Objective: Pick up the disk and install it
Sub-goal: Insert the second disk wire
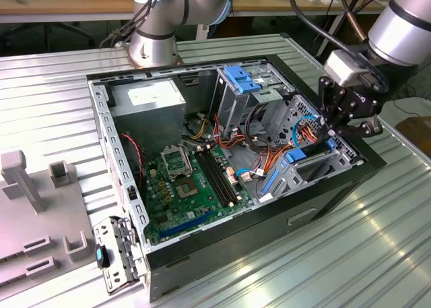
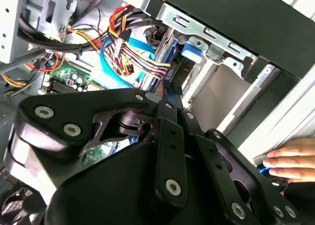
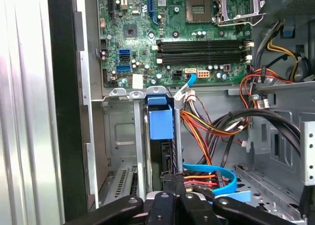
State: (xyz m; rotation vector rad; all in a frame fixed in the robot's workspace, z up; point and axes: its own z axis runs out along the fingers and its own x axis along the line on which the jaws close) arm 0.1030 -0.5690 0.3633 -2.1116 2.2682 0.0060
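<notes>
The disk (image 3: 167,156) stands on edge in a slot of the metal drive cage at the case's front corner, its blue carrier rail (image 3: 160,121) showing above it. In the exterior view the disk (image 1: 296,155) sits low in the cage on the exterior view's right, just below my gripper (image 1: 331,134). My gripper (image 3: 173,178) is shut, its black fingers together with their tips at the disk's exposed edge. In the second wrist view the gripper (image 2: 165,89) points at the disk (image 2: 173,70) beside a blue tab (image 2: 193,48).
The open computer case (image 1: 121,187) holds a green motherboard (image 1: 188,187), a grey power supply box (image 1: 149,99) and a blue caddy (image 1: 241,79) atop the cage. Bundled cables (image 3: 206,126) crowd beside the slot. A person's hand (image 2: 295,161) rests outside the case. Grey fixtures (image 1: 27,180) stand on the exterior view's left.
</notes>
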